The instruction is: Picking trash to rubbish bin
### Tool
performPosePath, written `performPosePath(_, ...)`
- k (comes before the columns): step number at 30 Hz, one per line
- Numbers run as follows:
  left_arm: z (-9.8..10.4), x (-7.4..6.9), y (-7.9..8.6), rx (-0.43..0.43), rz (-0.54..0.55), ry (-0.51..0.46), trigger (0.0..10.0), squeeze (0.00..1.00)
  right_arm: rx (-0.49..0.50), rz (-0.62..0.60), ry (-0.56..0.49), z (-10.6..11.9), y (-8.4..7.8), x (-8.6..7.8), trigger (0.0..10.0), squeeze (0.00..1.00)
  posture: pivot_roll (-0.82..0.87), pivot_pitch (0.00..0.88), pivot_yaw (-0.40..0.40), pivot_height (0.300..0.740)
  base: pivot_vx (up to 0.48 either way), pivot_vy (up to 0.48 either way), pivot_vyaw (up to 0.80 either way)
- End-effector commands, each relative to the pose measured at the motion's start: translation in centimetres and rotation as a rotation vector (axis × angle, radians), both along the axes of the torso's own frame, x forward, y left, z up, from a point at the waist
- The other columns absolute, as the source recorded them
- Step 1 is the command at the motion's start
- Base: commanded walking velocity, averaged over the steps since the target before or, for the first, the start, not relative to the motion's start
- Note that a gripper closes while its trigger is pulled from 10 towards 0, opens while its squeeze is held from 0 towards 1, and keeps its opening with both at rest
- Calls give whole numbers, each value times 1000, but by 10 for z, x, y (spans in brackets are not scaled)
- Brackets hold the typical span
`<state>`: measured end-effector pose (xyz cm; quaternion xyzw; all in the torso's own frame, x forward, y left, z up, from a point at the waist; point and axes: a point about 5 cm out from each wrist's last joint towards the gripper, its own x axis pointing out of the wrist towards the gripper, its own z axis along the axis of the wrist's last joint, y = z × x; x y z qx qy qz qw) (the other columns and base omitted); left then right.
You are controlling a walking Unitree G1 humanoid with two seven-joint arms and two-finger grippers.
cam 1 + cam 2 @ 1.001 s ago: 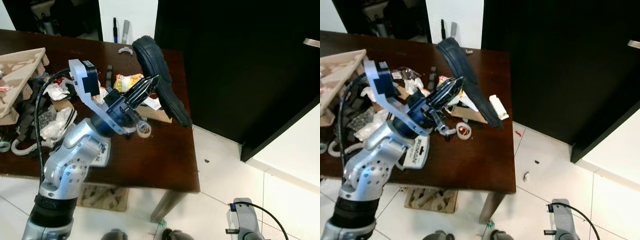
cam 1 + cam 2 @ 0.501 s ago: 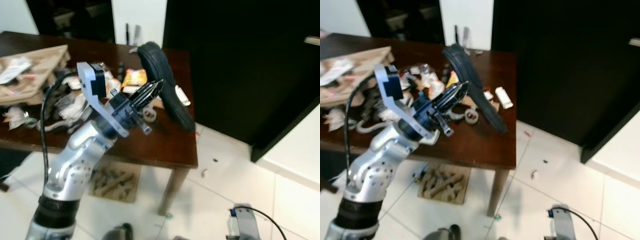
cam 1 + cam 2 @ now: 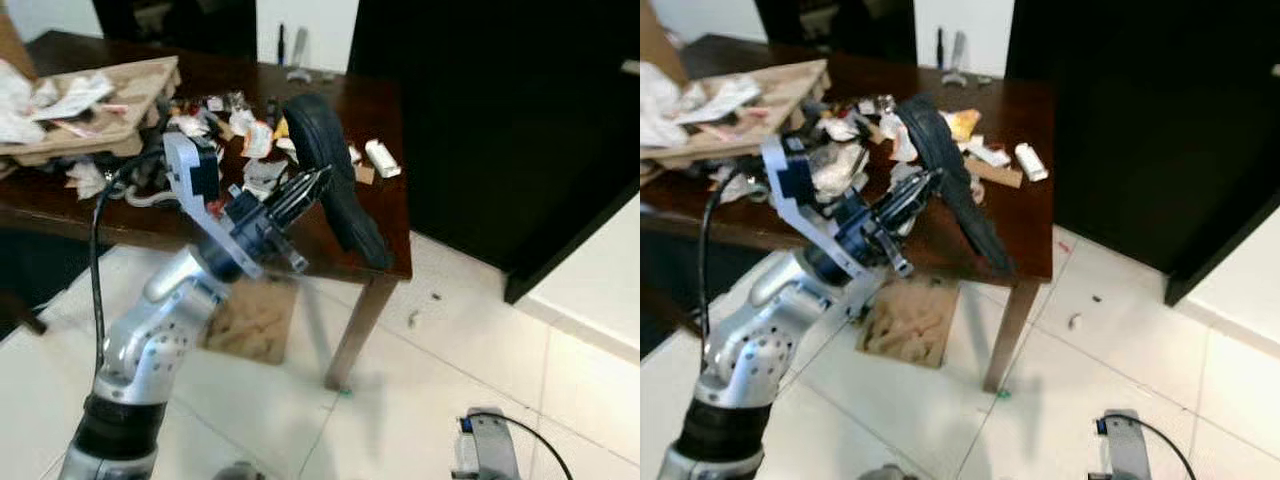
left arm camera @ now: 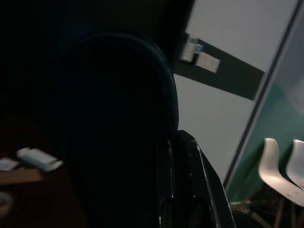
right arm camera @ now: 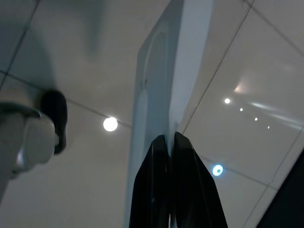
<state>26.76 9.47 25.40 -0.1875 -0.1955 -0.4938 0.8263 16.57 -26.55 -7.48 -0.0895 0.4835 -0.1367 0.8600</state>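
A long black curved rubber strip, like a piece of tyre [image 3: 335, 175], hangs in front of me over the near right corner of the dark wooden table [image 3: 372, 112]. My left gripper [image 3: 312, 184] is shut on its edge about halfway along; the strip's lower end reaches down past the table edge. In the left wrist view the rubber strip [image 4: 118, 123] is a dark mass against the closed fingers [image 4: 192, 175]. My right arm [image 3: 485, 448] hangs low, and its fingers [image 5: 161, 156] are pressed together above pale floor tiles.
Crumpled wrappers and paper scraps [image 3: 245, 140] litter the table, beside a cardboard tray [image 3: 110, 95] at the left. A flat cardboard piece [image 3: 255, 320] lies on the floor under the table. A black cabinet [image 3: 500, 120] stands to the right; white tiles [image 3: 420, 400] lie ahead.
The whole view has shifted: the table now sits farther off and more floor shows. The left gripper keeps hold of the rubber strip, which has come toward the table's near edge.
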Motion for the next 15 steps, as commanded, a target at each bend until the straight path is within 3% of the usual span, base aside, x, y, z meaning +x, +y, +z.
performPosePath(1, 3, -4, -4, -1, -27, -23, 10000, 0, -2, -24, 26, -3, -2, -9, 10000, 0, 97, 117, -50, 740, -300, 0, 0)
performPosePath(15, 2, -4, -7, 5, -52, -17, 10000, 0, 13, -44, 33, -6, 0, -13, 10000, 0, 86, 122, -37, 740, -299, 0, 0)
